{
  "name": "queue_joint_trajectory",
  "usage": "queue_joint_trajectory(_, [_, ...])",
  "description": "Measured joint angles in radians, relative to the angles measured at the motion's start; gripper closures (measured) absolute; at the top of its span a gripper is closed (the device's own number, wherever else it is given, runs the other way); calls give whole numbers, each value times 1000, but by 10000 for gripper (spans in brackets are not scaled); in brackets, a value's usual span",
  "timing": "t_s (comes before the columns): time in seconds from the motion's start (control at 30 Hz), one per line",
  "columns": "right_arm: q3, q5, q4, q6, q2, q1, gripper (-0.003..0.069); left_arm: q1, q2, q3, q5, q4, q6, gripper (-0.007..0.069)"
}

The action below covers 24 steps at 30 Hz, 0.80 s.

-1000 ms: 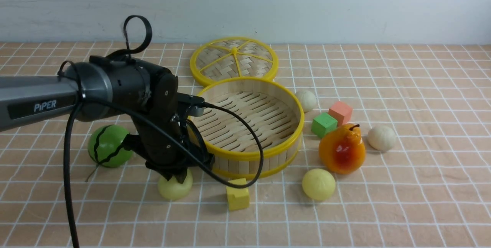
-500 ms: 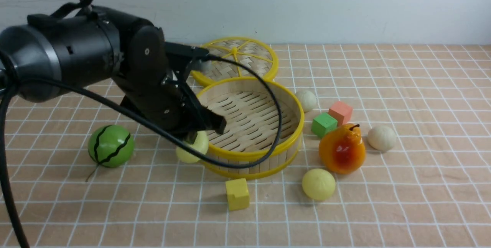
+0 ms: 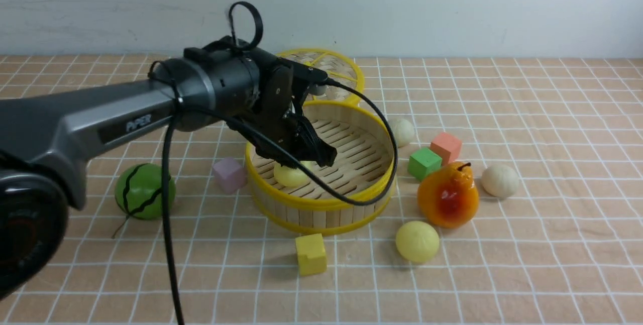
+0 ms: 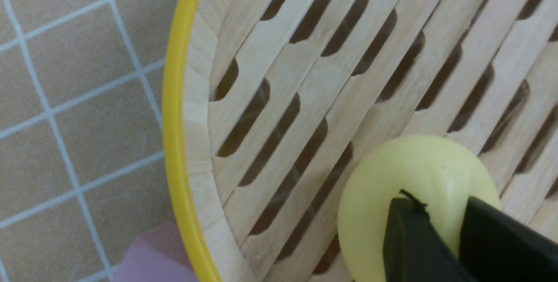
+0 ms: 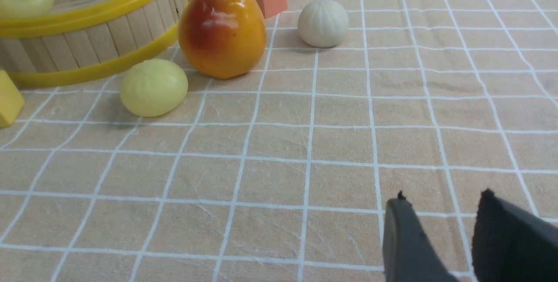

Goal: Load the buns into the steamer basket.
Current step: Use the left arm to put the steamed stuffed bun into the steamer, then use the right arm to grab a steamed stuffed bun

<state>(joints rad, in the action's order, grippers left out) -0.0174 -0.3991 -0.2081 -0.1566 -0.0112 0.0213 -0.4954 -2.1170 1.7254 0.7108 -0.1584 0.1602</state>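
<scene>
Left gripper [image 3: 321, 156]: narrowly parted, tips on a yellow bun [image 3: 290, 174] resting near-left inside the steamer basket [image 3: 321, 203]. Second yellow bun [image 3: 417, 241], white bun [image 3: 499, 181], far white bun [image 3: 402, 131]: on bench [image 3: 502, 275], right of basket, nearer the right gripper [image 5: 442, 195], parted, empty.

Front camera faces forward; close wrist cameras — apparently — both catch the steamer basket [image 3: 301, 214].

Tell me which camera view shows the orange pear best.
The right wrist view: the pear is close, large and sharp. The front view shows it whole but smaller. The left wrist view misses it.
</scene>
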Motion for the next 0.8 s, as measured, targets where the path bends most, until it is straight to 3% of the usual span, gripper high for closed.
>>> queue_joint_trajectory(0.03, [0,0,0,0,0,0,419,0,-3,8,4,0,0,459])
queue_joint_trajectory(0.2, [0,0,0,0,0,0,419,-1,13,72,99,3,32,247])
queue_joint_trajectory(0.33, [0,0,0,0,0,0,419,-6,105,101,228,30,44,197])
queue_joint_trajectory(0.43, [0,0,0,0,0,0,419,-10,197,99,282,64,45,247])
queue_joint_trajectory(0.47, [0,0,-1,0,0,0,419,-17,293,83,311,112,44,349])
queue_joint_trajectory(0.53, [0,0,0,0,0,0,419,-29,403,32,312,166,21,466])
queue_joint_trajectory(0.57, [0,0,0,0,0,0,419,-51,538,-51,291,209,-27,594])
queue_joint_trajectory(0.6, [0,0,0,0,0,0,419,-61,594,-93,268,223,-45,625])
queue_joint_trajectory(0.7, [0,0,-1,0,0,0,419,-84,736,-217,198,261,-70,638])
queue_joint_trajectory(0.8, [0,0,-1,0,0,0,419,-99,978,-482,47,299,-81,638])
